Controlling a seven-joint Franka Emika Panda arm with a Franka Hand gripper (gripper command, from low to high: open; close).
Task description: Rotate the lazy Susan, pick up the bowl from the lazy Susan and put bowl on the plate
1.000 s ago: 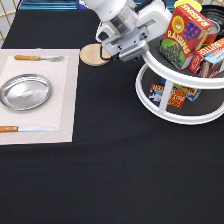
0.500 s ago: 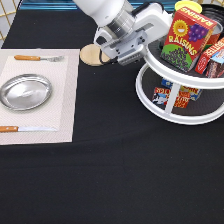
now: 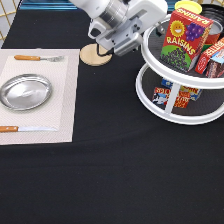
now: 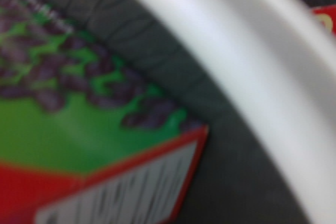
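The lazy Susan [image 3: 172,117] stands at the exterior view's right, with white rims and dark grey shelves. Its white rim [image 4: 247,75] also fills part of the wrist view. A dark glossy rim that may be the bowl [image 3: 207,9] shows at the back of the upper shelf, mostly hidden behind a raisins box [image 3: 181,39]. The silver plate [image 3: 25,91] lies empty on a pale placemat [image 3: 65,100] at the exterior view's left. My gripper [image 3: 150,25] is at the left edge of the lazy Susan's upper shelf, beside the raisins box [image 4: 82,125], far from the plate.
A round wooden coaster [image 3: 94,55] lies just below my hand. A fork [image 3: 37,58] and a knife [image 3: 25,129] lie on the placemat either side of the plate. Food boxes stand on both shelves, including a red one [image 3: 212,57] and some on the lower shelf [image 3: 172,95].
My hand has moved toward the exterior view's top, closer to the lazy Susan's upper shelf. Plate, coaster and cutlery have not moved.
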